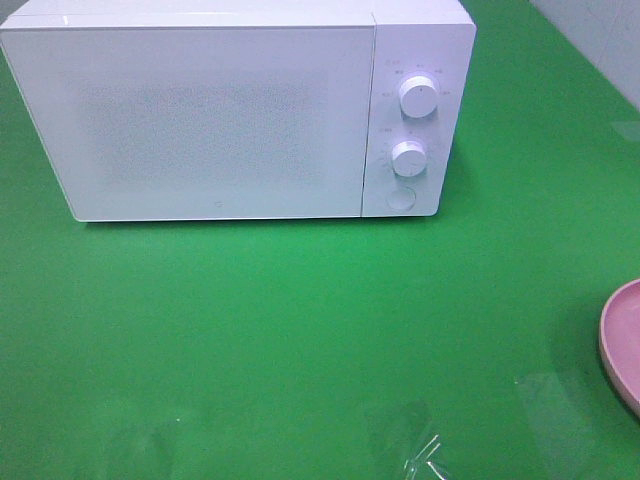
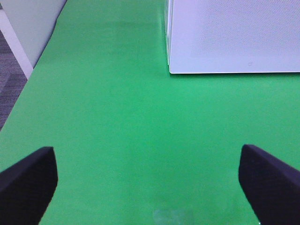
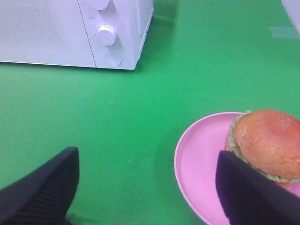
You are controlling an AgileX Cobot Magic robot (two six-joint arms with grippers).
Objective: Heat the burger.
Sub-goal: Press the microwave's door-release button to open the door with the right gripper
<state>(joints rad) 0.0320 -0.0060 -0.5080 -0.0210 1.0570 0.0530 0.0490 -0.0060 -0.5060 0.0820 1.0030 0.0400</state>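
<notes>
One container carried the food: a flat round pink plate [image 3: 201, 159], and on it sat the round burger [image 3: 267, 140] with its tan-brown domed bun and green lettuce fringe, set toward one side of the plate so that a broad pink crescent lay bare. From the high camera only a slice of that plate [image 1: 625, 345] showed at the right edge of the bright green tabletop [image 1: 300, 330], well apart from the boxy white microwave oven [image 1: 215, 110] at the back, whose door was shut and whose speckled front panel hid the inside. Its upper round white dial [image 1: 417, 96] and lower round white dial [image 1: 409, 157] sat in a column at its right side. Over to the tools: the left gripper [image 2: 147, 161] hung with its black fingers [image 2: 30, 180] spread wide, only green table between them and the oven's near corner ahead. The right gripper [image 3: 147, 164] was parted too, gripping nothing, one dark finger [image 3: 243, 192] overlapping the plate just beside the burger; whether it touched either I could not tell.
</notes>
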